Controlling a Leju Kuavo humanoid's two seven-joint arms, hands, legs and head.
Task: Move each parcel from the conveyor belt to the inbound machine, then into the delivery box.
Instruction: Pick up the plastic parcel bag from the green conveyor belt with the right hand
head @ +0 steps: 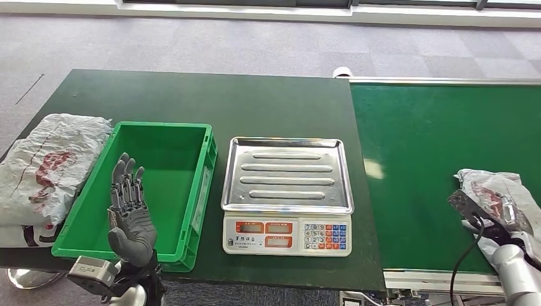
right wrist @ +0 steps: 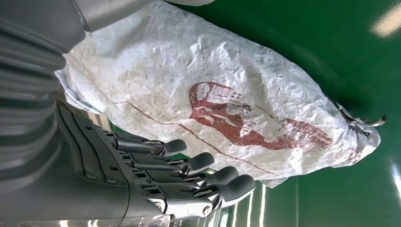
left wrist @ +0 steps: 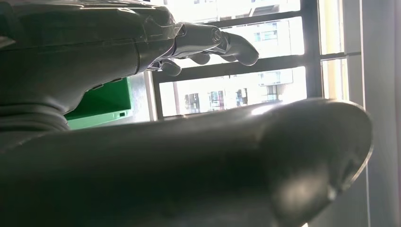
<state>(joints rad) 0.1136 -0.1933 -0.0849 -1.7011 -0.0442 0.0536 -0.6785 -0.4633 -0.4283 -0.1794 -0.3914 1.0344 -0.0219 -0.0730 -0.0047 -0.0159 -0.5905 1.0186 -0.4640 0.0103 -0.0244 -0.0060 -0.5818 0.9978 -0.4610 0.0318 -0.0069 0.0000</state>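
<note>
Right hand [head: 494, 220] sat against parcel [head: 494, 191] on conveyor belt [head: 434, 159], fingers extended beside it, no grip yet. Left hand [head: 129, 213] held empty, fingers spread, over delivery box [head: 163, 150], likely waiting. Inbound machine [head: 287, 175] stood between.

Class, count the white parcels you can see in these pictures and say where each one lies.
3: two stacked parcels lie on the table left of the green box; another parcel sits on the conveyor belt at the right hand.
</note>
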